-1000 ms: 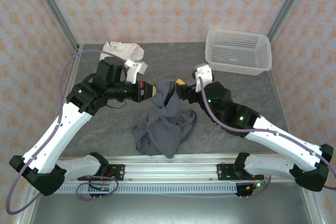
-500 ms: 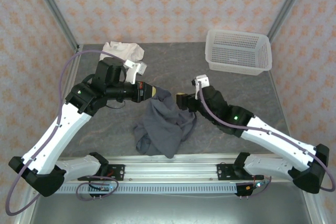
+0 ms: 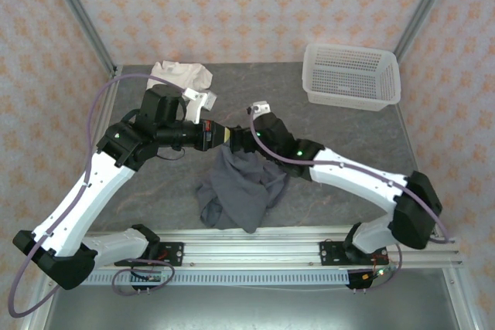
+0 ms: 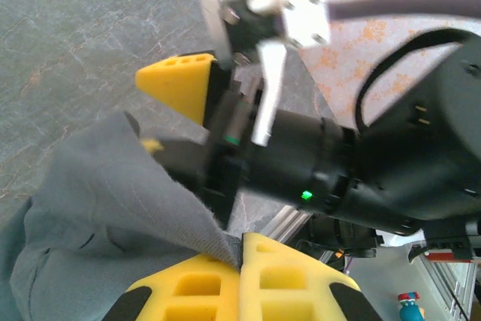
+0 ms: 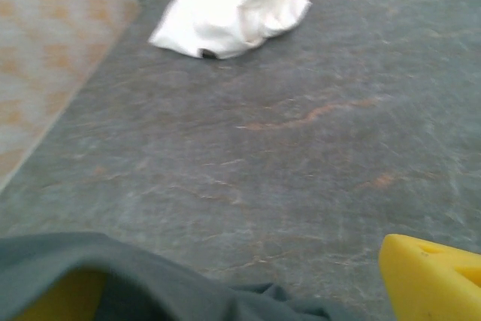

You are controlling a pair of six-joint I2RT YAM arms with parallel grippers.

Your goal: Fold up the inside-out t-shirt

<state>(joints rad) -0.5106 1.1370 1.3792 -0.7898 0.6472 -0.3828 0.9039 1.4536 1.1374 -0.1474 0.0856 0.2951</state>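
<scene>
The dark grey t-shirt (image 3: 236, 187) is heaped near the middle of the desk's (image 3: 348, 137) near edge, with one fold lifted and pinched in the clenched left hand (image 3: 225, 136). The right hand (image 3: 243, 141) is held released and spread wide just beside it. Its wrist view shows cloth draped over one finger (image 5: 49, 292). Bare desk is seen either side. A cream garment (image 3: 182, 76) and a white basket (image 3: 352, 75) are seen at the far corners.

grey t-shirt (image 3: 240, 187) 1 | cream-white garment (image 3: 182, 76) 1 | white mesh basket (image 3: 352, 75) 1 | left claw (image 3: 229, 135), right claw (image 3: 241, 142): 2
</scene>
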